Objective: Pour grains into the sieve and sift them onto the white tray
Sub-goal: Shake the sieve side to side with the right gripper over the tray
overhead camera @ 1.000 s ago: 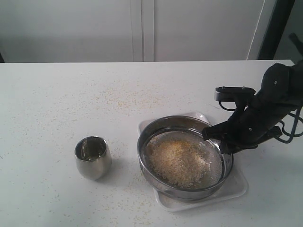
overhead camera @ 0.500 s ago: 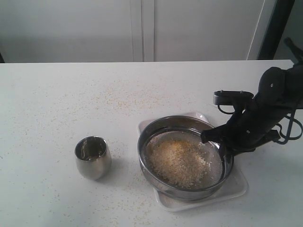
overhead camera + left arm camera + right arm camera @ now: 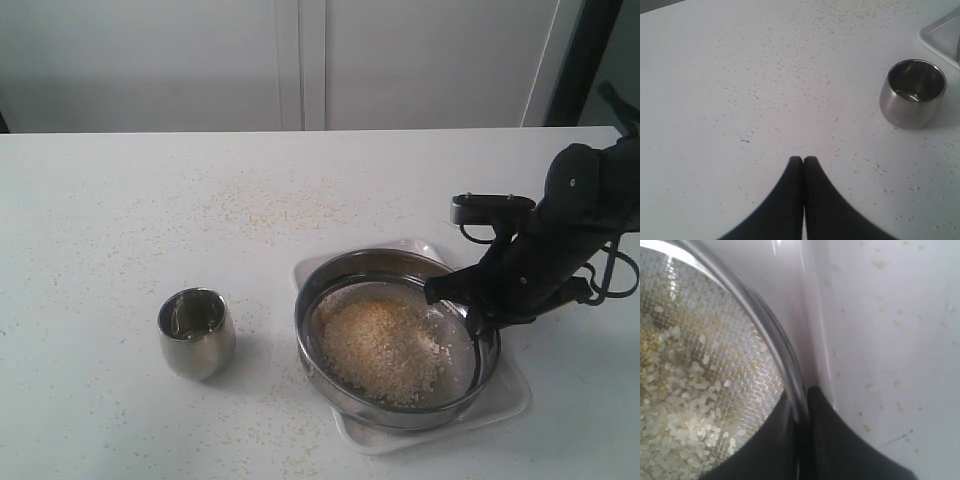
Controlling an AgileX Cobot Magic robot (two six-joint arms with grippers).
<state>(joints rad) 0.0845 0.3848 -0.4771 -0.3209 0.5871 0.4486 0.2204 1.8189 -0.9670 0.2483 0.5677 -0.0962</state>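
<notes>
One sieve [image 3: 380, 265] is sitting on the white tray [image 3: 508, 398] in the exterior view, the grains [image 3: 385, 350] lying heaped on its mesh, the right gripper [image 3: 470, 312] reaching its right-hand rim; a steel cup [image 3: 197, 332] is standing well apart. In the left wrist view the left gripper [image 3: 803, 161] is hanging over the table [image 3: 715, 75], tips pressed together, holding nothing. In the right wrist view the right gripper [image 3: 801, 397] is pinching the sieve's rim, one finger inside, one outside

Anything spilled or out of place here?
Stray crumbs litter the table around the cup and white tray, outside the sieve. Otherwise nothing odd: the grains sit inside the sieve.
</notes>
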